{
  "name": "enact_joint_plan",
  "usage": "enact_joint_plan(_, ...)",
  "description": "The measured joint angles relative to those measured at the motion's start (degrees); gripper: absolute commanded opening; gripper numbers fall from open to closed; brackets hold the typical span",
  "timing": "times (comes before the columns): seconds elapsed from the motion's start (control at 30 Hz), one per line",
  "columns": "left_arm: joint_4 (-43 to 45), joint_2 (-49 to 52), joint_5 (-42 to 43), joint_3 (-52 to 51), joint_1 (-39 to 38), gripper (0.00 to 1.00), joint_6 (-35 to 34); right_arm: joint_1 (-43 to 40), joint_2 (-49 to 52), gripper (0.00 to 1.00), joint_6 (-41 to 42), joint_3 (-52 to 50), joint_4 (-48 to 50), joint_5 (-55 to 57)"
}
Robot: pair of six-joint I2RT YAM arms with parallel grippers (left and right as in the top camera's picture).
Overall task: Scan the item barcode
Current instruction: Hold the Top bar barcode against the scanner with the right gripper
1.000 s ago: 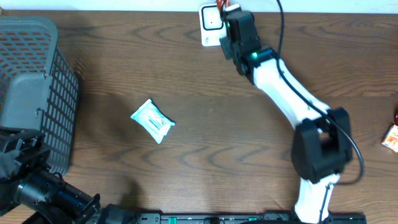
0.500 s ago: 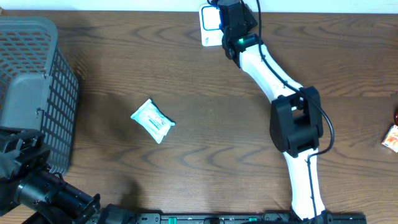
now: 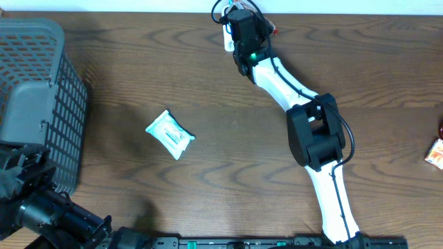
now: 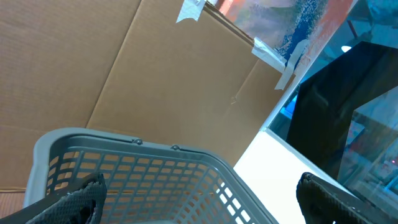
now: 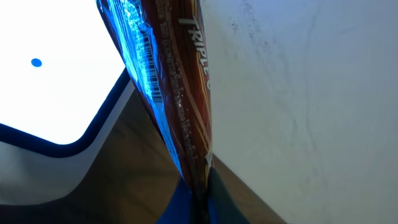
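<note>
Packet (image 5: 177,93) is pinched in the right jaws, which are closed tight on one end of it. I read a brown wrapper with "TRIPLE" lettering and a blue seam. Barcode (image 5: 148,59) runs along that seam, on the side turned toward the scanner (image 5: 50,87), a white pad with a blue dot and a dark rim. The packet stands edge-on just beside the pad; I cannot tell whether they touch.

Overhead, the right arm (image 3: 280,81) reaches to the far edge of the bench (image 3: 228,180), near its middle. Left jaws stand wide apart and hold nothing, at the near left corner beside the grey basket (image 3: 69,117). A white-and-teal sachet (image 3: 169,135) lies flat, left of bench centre. A small orange item (image 3: 436,153) sits at the right edge.
</note>
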Motion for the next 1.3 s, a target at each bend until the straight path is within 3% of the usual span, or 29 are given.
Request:
enact_joint_plan(0.33,0.0,0.0,0.0,0.0,0.0,0.98,0.0,0.0,0.4,0.01,-8.0,0.0,1.6,0.5)
enact_joint_plan(1.3,0.0,0.0,0.0,0.0,0.0,0.98,0.0,3.4,6.9,0.01,-15.6,0.0,2.1,6.1)
